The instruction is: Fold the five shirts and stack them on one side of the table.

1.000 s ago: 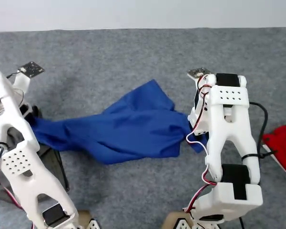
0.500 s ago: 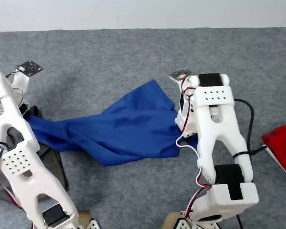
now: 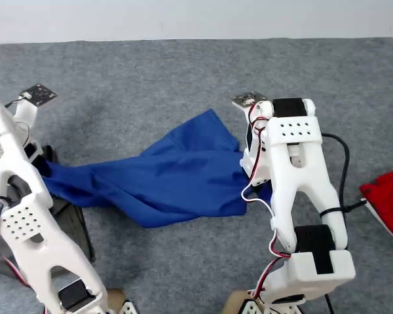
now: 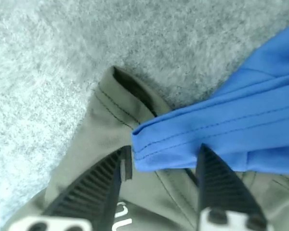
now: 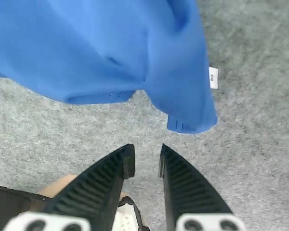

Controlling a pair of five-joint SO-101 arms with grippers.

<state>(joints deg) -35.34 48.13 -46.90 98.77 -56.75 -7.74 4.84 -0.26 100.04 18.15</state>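
The blue shirt [image 3: 177,173] lies crumpled and unfolded across the middle of the grey counter [image 3: 150,78], stretching between the two arms. One end reaches under the left arm [image 3: 19,196] and the other ends beside the right arm [image 3: 295,170].

The left gripper [image 4: 161,166] is spread wide. A folded, stitched hem of the blue shirt [image 4: 241,130] sits between its fingers, which are not pressed onto it. Under that hem lies an olive shirt [image 4: 101,139], rumpled on the counter.

The right gripper [image 5: 145,161] is only slightly parted and holds nothing. It hangs over bare counter just beside a corner of the blue shirt [image 5: 86,48], close to a small white tag [image 5: 212,77] sewn at the shirt's edge.

A red shirt [image 3: 388,193] lies at the right edge of the counter, well apart from the blue one.
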